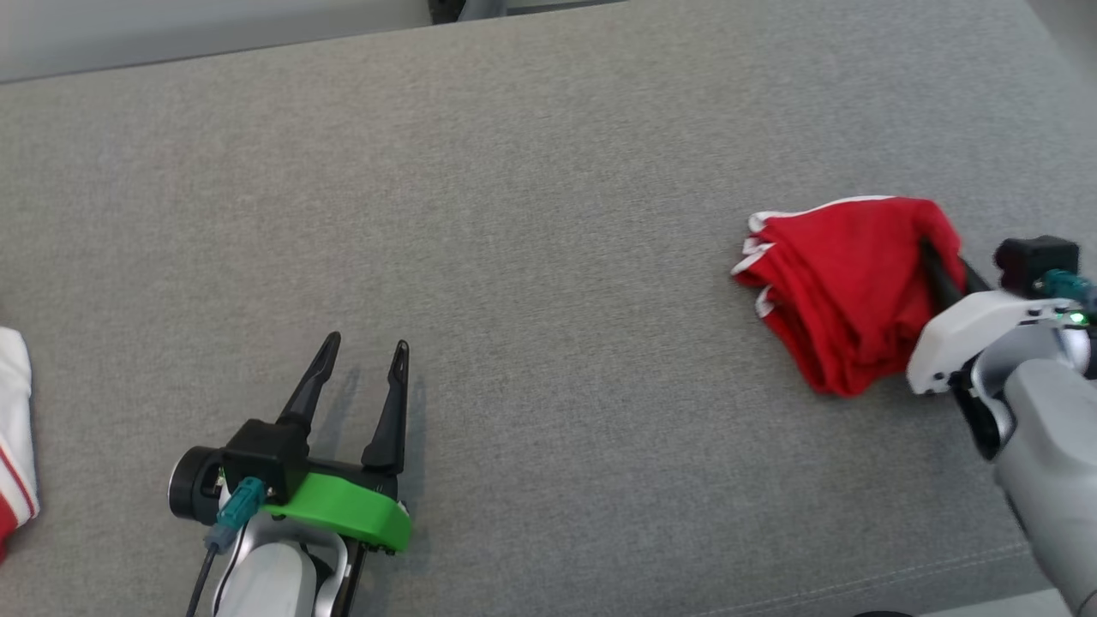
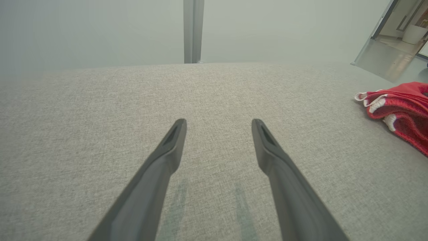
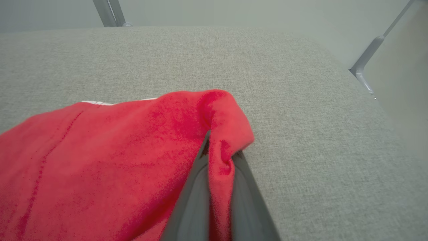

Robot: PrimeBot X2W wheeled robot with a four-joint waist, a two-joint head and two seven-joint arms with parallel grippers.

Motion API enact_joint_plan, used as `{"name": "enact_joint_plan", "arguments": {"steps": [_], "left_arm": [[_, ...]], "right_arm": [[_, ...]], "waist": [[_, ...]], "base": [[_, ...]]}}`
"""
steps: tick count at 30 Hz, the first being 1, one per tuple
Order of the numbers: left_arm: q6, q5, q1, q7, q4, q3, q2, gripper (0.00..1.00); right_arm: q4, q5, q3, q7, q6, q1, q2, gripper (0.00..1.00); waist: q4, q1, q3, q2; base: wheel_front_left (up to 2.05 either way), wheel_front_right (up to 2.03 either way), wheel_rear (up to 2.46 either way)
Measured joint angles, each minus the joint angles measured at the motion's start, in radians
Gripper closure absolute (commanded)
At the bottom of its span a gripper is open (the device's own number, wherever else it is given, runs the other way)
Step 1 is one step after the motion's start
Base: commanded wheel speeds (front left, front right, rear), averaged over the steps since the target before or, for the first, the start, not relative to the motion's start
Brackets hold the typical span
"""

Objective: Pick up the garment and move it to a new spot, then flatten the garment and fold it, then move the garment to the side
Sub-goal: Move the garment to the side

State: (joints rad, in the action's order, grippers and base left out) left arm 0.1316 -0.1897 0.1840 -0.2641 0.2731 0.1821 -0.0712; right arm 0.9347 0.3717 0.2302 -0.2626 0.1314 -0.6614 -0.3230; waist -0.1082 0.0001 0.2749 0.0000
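In the head view, I see the red garment (image 1: 836,291) with white trim lying bunched on the grey fabric surface (image 1: 548,171), far over on the right side. My right gripper (image 1: 932,255) comes in from the right edge, and its dark fingers run into the garment's right-hand fold, closed on the cloth. My left gripper (image 1: 367,347) sits near the front on the left, well apart from the garment, with its two fingers spread and nothing between them. A white and red cloth (image 1: 13,428) pokes in at the left edge.

In the left wrist view, the left gripper (image 2: 219,124) hangs just above the bare surface, fingers wide apart. The garment (image 2: 398,103) shows at the right edge, its white-edged layers stacked. A metal post (image 2: 193,30) stands beyond the far edge.

In the right wrist view, the right gripper (image 3: 219,150) has its fingers pressed together with a pinch of red cloth caught between them. The rest of the garment (image 3: 100,160) spreads to the left on the surface, and the pinched corner is raised a little.
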Motion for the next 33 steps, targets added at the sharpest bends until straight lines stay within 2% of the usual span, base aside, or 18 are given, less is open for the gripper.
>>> {"name": "enact_joint_plan", "arguments": {"steps": [9, 14, 20, 21, 22, 23, 26, 33], "left_arm": [[0.000, 0.009, 0.018, 0.000, -0.024, -0.009, -0.004, 0.00], [0.000, 0.009, 0.018, 0.000, -0.027, -0.012, -0.006, 0.00], [0.000, 0.009, 0.017, 0.000, -0.029, -0.013, -0.006, 0.00], [0.000, 0.009, 0.017, 0.000, -0.029, -0.012, -0.006, 0.00], [0.000, 0.009, 0.017, 0.000, -0.027, -0.012, -0.006, 0.00], [0.000, 0.009, 0.017, 0.000, -0.026, -0.013, -0.006, 0.00], [0.000, 0.009, 0.017, 0.000, -0.021, -0.016, -0.005, 0.00], [0.000, 0.009, 0.017, 0.000, -0.004, -0.018, -0.002, 0.00]], "right_arm": [[0.181, -0.103, -0.059, 0.000, 0.000, -0.133, -0.199, 1.00], [0.229, -0.175, -0.121, 0.000, 0.000, -0.174, -0.243, 1.00], [0.264, -0.253, -0.205, 0.000, 0.000, -0.197, -0.276, 1.00], [0.272, -0.267, -0.224, 0.000, 0.000, -0.198, -0.286, 0.86], [0.275, -0.285, -0.247, 0.000, 0.000, -0.198, -0.296, 0.11], [0.270, -0.302, -0.278, 0.000, 0.000, -0.198, -0.307, 0.00], [0.240, -0.370, -0.351, 0.000, 0.000, -0.192, -0.319, 0.00], [0.126, -0.512, -0.529, 0.000, 0.000, -0.140, -0.271, 0.00]], "waist": [[0.105, 0.0000, 0.063, 0.0000], [0.141, -0.0001, 0.082, 0.0000], [0.153, -0.0001, 0.096, 0.0000], [0.154, -0.0001, 0.097, 0.0000], [0.156, -0.0001, 0.097, 0.0000], [0.156, 0.0000, 0.098, 0.0000], [0.153, -0.0001, 0.097, 0.0000], [0.140, -0.0001, 0.075, 0.0000]], "base": [[0.00, 0.00, 0.00], [0.00, 0.00, 0.00], [0.00, 0.00, 0.00], [0.00, 0.00, 0.00], [0.00, 0.00, 0.00], [0.00, 0.00, 0.00], [0.00, 0.00, 0.00], [0.00, 0.00, 0.00]]}}
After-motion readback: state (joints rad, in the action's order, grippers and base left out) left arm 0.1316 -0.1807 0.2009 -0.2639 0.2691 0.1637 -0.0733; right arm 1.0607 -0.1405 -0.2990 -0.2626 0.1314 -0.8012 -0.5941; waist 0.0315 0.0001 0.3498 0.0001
